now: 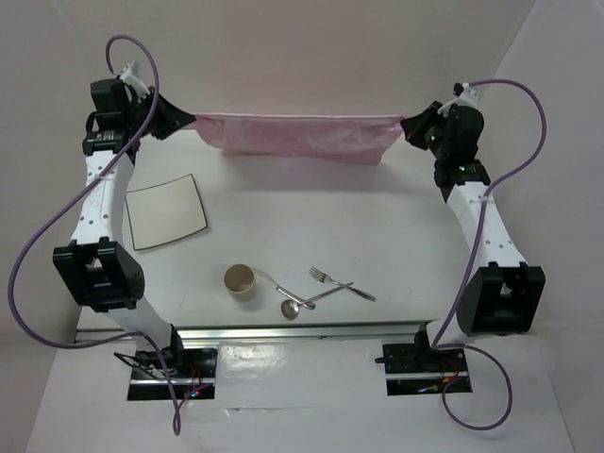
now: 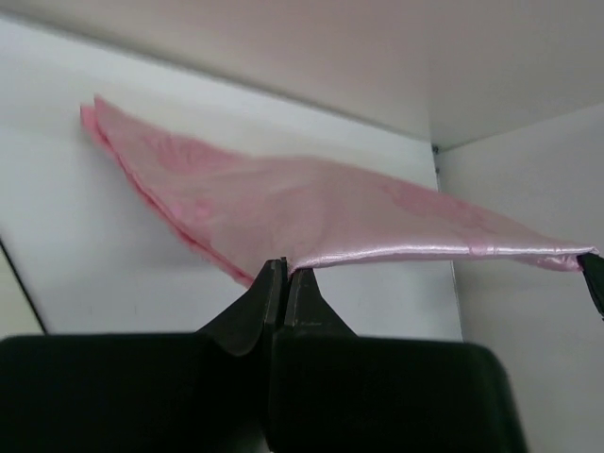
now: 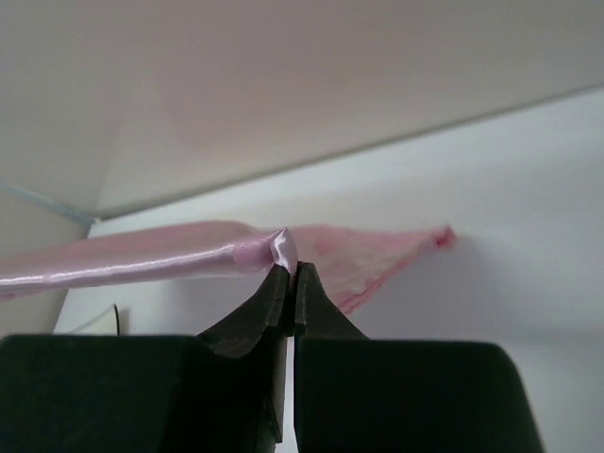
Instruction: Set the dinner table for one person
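Note:
A shiny pink cloth (image 1: 297, 137) hangs stretched between my two grippers over the far side of the white dinner table (image 1: 377, 226). My left gripper (image 1: 192, 120) is shut on the cloth's left corner; the left wrist view shows the jaws pinched on its edge (image 2: 283, 267). My right gripper (image 1: 404, 125) is shut on the right corner, bunched at the fingertips in the right wrist view (image 3: 291, 269). The cloth's lower part sags toward the tabletop.
A white square plate (image 1: 166, 210) lies at the left. A beige cup (image 1: 240, 280) standing upright, a spoon (image 1: 302, 300) and a fork (image 1: 340, 283) are near the front aluminium rail (image 1: 302, 332). White walls enclose the table.

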`<state>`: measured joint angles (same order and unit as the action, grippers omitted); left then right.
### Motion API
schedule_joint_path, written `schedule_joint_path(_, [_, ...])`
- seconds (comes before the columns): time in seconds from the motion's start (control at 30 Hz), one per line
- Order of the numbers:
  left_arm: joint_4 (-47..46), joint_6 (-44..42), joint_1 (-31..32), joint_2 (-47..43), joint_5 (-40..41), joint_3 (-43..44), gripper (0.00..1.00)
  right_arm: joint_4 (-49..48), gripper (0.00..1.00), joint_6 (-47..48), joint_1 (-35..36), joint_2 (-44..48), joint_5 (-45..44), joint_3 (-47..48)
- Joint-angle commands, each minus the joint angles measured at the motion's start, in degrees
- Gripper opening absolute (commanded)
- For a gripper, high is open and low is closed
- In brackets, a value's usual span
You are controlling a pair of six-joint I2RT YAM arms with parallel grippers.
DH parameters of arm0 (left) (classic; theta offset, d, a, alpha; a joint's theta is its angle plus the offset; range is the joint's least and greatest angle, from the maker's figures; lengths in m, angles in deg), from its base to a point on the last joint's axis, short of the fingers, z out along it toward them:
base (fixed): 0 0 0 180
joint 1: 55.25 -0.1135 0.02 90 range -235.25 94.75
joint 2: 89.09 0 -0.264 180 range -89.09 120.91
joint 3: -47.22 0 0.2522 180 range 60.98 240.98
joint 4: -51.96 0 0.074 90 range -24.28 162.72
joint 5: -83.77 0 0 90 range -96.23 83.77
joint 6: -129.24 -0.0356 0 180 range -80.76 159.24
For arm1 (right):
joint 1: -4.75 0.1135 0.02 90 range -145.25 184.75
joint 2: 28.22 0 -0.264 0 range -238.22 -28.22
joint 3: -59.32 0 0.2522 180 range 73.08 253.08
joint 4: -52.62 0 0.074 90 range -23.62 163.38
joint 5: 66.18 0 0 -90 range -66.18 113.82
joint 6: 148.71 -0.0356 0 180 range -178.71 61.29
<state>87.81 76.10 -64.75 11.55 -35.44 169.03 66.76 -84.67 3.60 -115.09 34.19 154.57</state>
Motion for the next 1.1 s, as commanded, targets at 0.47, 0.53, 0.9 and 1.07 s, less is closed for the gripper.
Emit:
schedule_joint_path(0.47, [7.01,-3.11,-2.19,-23.3,7.32,-33.17,0.98,14.47,1.0,1.61,-1.23,26.67,-2.2,-29.91])
schedule_joint_path(0.53, [4.99,-3.11,-1.58,-22.6,5.93,-33.17,0.72,14.47,0.96,1.61,-1.23,23.53,-1.33,-27.89])
schedule_joint_path(0.9, [11.75,-1.35,10.9,-1.51,11.19,-27.09,0.0,26.86,0.0,0.91,7.39,-6.37,1.76,-11.54])
schedule_joint_path(1.07, [11.5,-1.35,13.36,2.1,13.84,-30.7,0.0,25.56,0.0,0.2,8.53,-7.88,1.75,-16.71])
